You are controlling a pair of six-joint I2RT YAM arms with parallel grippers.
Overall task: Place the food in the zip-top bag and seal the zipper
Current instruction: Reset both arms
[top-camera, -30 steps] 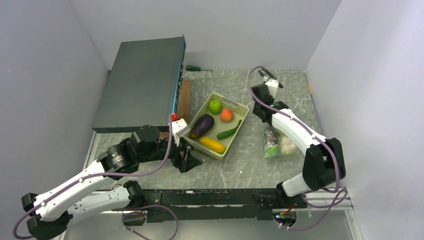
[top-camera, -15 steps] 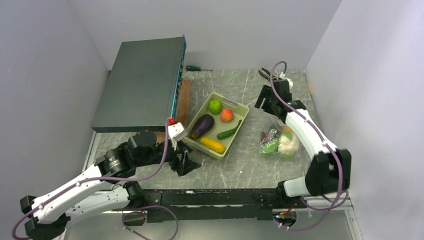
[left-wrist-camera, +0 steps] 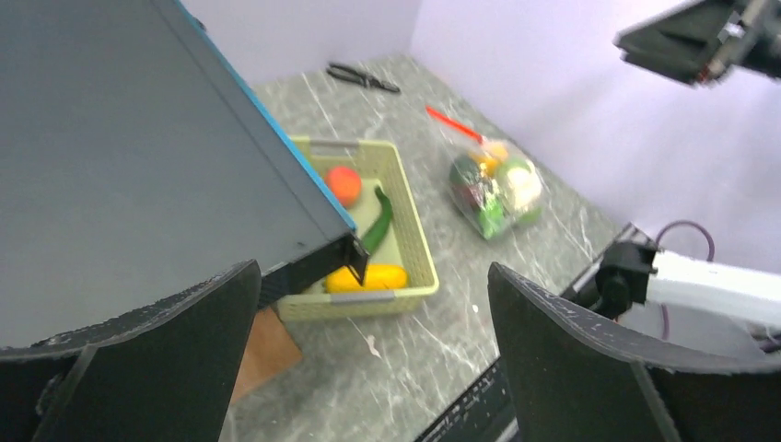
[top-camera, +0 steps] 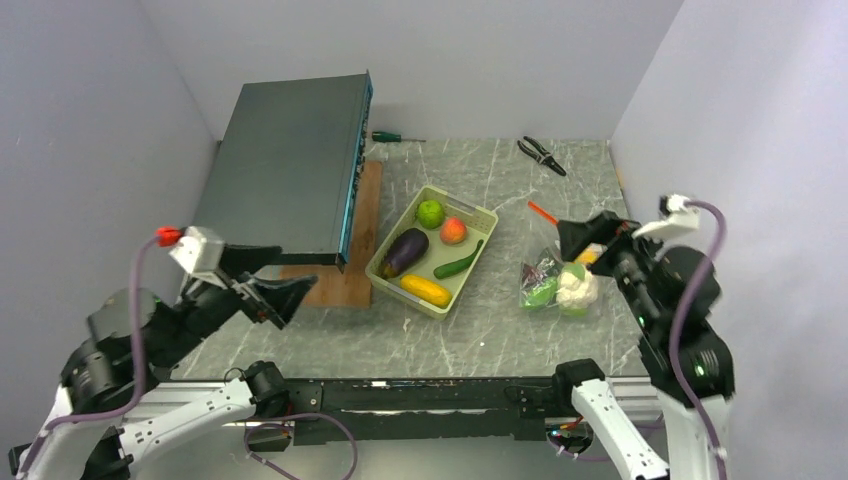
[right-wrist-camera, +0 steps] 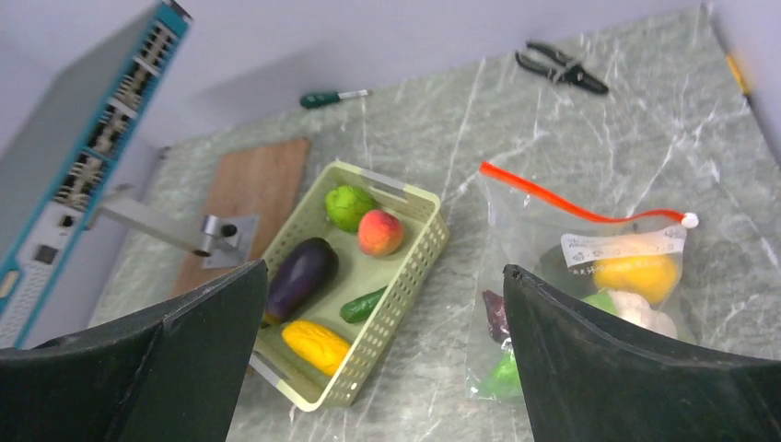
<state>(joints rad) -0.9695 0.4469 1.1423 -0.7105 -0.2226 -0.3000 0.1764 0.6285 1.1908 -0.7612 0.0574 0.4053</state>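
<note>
Left jaws: spread wide, empty | right jaws: spread wide, empty | zip-top bag (right-wrist-camera: pixel 527 232) label (right-wrist-camera: pixel 622 247): print illegible

The zip-top bag (right-wrist-camera: pixel 534 230) lies on the surface (right-wrist-camera: pixel 442 138) right of the tray (right-wrist-camera: pixel 419 249) — the food (right-wrist-camera: pixel 635 274) inside it; pliers (right-wrist-camera: pixel 560 67) lie behind, a box (top-camera: pixel 285 170) far left.

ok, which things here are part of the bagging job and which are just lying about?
Job: clear bag, red zipper, and inside the bag: cauliflower, yellow piece, green piece, purple piece.
Lying about: green tray, its vegetables, pliers, screwdriver, wooden board, grey box.
</note>
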